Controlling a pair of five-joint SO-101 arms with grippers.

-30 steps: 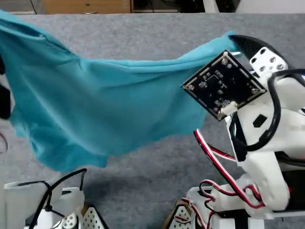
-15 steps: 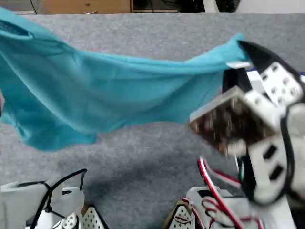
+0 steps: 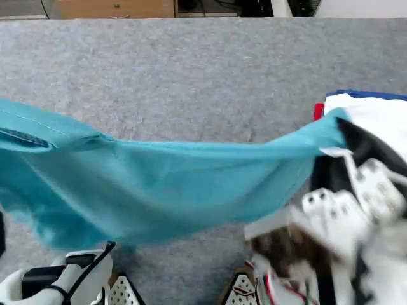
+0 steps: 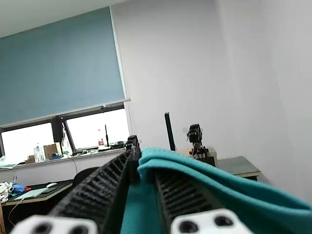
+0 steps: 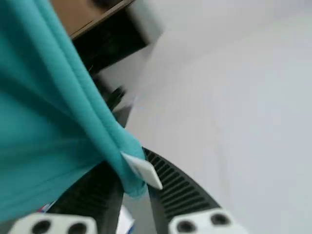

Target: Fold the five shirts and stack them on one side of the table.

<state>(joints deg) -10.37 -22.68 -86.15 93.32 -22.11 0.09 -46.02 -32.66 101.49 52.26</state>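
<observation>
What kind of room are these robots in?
Probably an office or lab workroom: a blue roller blind hangs over the windows, a cluttered desk stands below them, and a grey felt-covered table lies under the teal shirt.

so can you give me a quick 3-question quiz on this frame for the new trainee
1. What holds the teal shirt up?
A. one gripper alone, at the middle
B. both grippers, one at each end
C. nothing, it lies flat

2. True or false: the left gripper is open, with nothing in it.

3. Fill in the colour: the cloth pile near the right gripper is mostly ___ on top.

Key: 1 B; 2 false, it is shut on the teal shirt; 3 white.
</observation>
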